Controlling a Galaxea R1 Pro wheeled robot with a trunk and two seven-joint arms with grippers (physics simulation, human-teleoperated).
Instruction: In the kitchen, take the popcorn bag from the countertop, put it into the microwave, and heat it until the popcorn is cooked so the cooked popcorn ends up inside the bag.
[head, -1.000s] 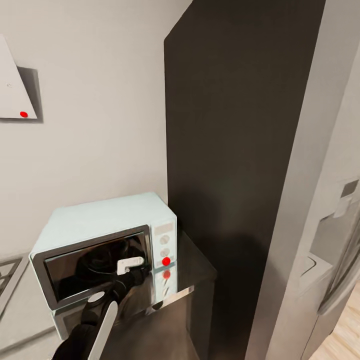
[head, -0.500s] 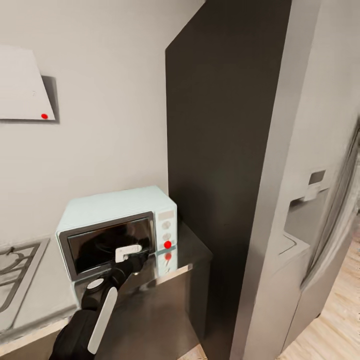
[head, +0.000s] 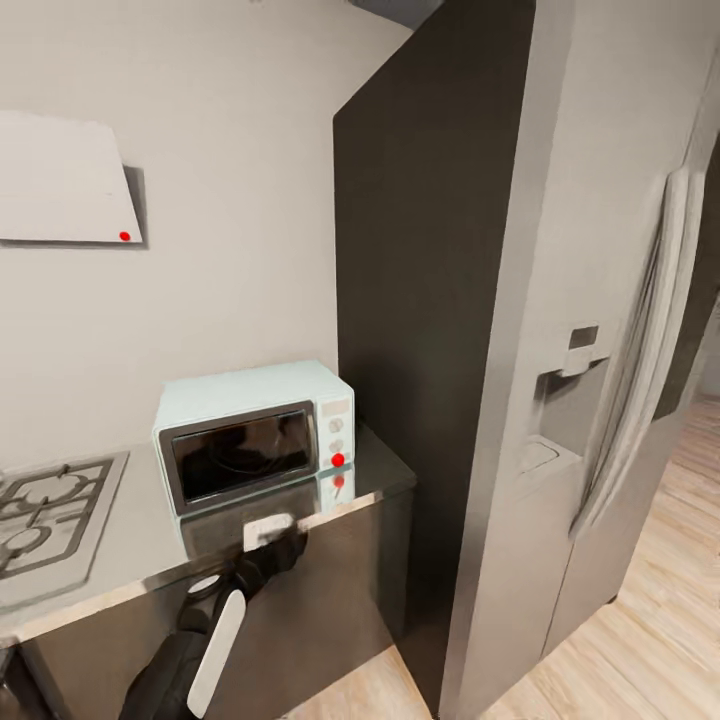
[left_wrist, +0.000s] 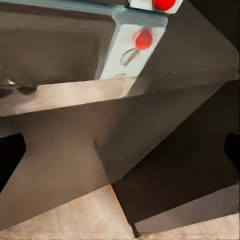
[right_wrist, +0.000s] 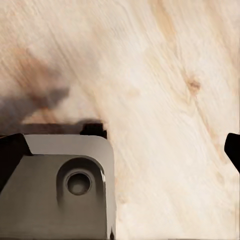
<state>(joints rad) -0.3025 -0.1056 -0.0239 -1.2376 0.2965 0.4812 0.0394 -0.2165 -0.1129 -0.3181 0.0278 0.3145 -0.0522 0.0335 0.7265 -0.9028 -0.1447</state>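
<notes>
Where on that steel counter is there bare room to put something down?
The widest bare patch of countertop lies between the gas hob and the microwave. A narrower strip runs in front of the microwave, along the counter edge. It is tight on the microwave's right, against the dark cabinet wall.

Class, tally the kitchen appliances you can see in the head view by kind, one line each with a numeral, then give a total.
Microwave: 1
Gas hob: 1
Refrigerator: 1
Hood: 1
Total: 4

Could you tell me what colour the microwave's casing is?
Pale blue-white; the microwave shows best in the head view.
</notes>
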